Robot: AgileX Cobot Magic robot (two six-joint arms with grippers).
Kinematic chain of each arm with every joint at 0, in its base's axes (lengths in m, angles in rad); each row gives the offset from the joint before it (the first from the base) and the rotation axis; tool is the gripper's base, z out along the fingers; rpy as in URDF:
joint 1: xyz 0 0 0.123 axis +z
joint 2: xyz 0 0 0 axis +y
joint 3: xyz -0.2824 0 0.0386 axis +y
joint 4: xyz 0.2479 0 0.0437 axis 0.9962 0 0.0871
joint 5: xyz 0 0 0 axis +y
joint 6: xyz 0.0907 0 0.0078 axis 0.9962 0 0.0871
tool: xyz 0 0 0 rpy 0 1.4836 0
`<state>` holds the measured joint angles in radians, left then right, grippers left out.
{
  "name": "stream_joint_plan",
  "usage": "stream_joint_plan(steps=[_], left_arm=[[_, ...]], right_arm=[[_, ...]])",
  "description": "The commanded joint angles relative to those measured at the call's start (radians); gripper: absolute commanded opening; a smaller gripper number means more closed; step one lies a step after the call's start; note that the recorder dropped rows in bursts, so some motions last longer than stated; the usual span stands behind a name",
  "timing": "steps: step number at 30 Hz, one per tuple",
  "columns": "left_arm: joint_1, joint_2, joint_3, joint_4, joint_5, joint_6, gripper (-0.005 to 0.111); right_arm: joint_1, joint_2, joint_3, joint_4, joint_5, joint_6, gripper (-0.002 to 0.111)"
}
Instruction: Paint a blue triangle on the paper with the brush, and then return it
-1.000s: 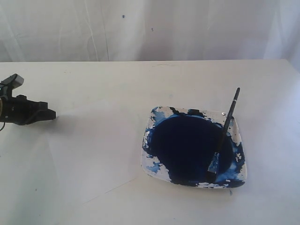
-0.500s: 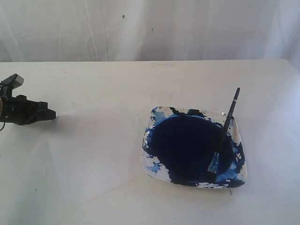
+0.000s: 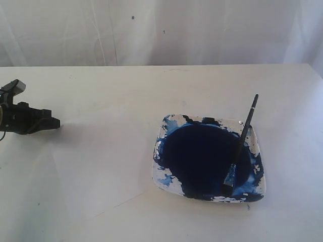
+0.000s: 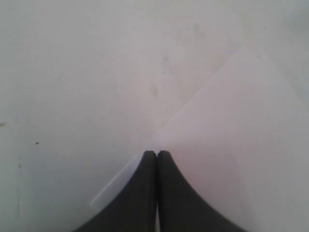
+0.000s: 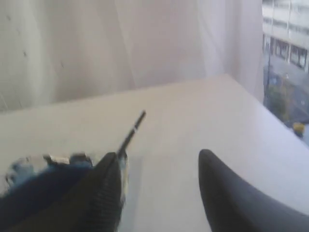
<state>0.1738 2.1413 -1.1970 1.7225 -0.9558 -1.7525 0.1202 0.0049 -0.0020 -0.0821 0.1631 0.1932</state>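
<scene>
1. I find the left gripper (image 4: 157,153) at the left edge of the table (image 3: 101,91); its two fingers are pressed together along their length with nothing between them; its tip points toward the right edge.

2. From the left wrist camera, that tip sits over one edge of the paper (image 4: 231,145); I cannot tell whether it touches the sheet. The visible part of the paper is plain white, lying flat between the left edge and the paint dish (image 3: 164,179), toward the near edge.

3. The paint dish stands on the right half of the table, closer to the near edge than the far one; a dark navy paint pool (image 3: 202,156) fills most of it, and the rim is smeared blue and white.

4. The brush (image 3: 241,143) lies in the dish; its bristle end rests at the near-right side of the pool, and its black handle leans over the dish's far-right rim, with the end pointing toward the far right corner of the table.

5. The right gripper (image 5: 159,154) appears only in its own wrist camera; the fingers stand wide apart and carry nothing; the brush handle and the dish rim lie just beyond one fingertip.
</scene>
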Motion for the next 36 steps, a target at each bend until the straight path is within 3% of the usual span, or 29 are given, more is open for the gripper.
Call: stream_joint_plan(steps=[1,5,7,11,14,16,19,36], left_arm=[[0.002,-0.002,-0.003,0.009,0.007,0.004,0.0],[0.002,-0.002,-0.003,0.009,0.007,0.004,0.0],[0.002,-0.002,-0.003,0.009,0.007,0.004,0.0],[0.002,-0.002,-0.003,0.009,0.007,0.004,0.0],[0.002,-0.002,-0.003,0.009,0.007,0.004,0.0],[0.002,-0.002,-0.003,0.009,0.007,0.004,0.0],[0.002,-0.002,-0.003,0.009,0.007,0.004,0.0],[0.002,-0.002,-0.003,0.009,0.007,0.004,0.0]], right_arm=[[0.0,-0.005,0.002,0.006,-0.485,-0.006,0.047],[0.0,-0.005,0.002,0.006,-0.869,0.082,0.047],[0.0,-0.005,0.002,-0.001,-0.932,0.132,0.047],[0.0,-0.005,0.002,-0.003,-0.868,0.186,0.047],[0.0,0.002,-0.028,-0.004,-0.687,0.186,0.029],[0.0,0.084,-0.075,-0.006,-0.64,0.172,0.014],[0.0,0.196,-0.124,-0.008,-0.617,0.172,0.0],[0.0,1.087,-0.399,-0.008,-0.704,0.325,0.0]])
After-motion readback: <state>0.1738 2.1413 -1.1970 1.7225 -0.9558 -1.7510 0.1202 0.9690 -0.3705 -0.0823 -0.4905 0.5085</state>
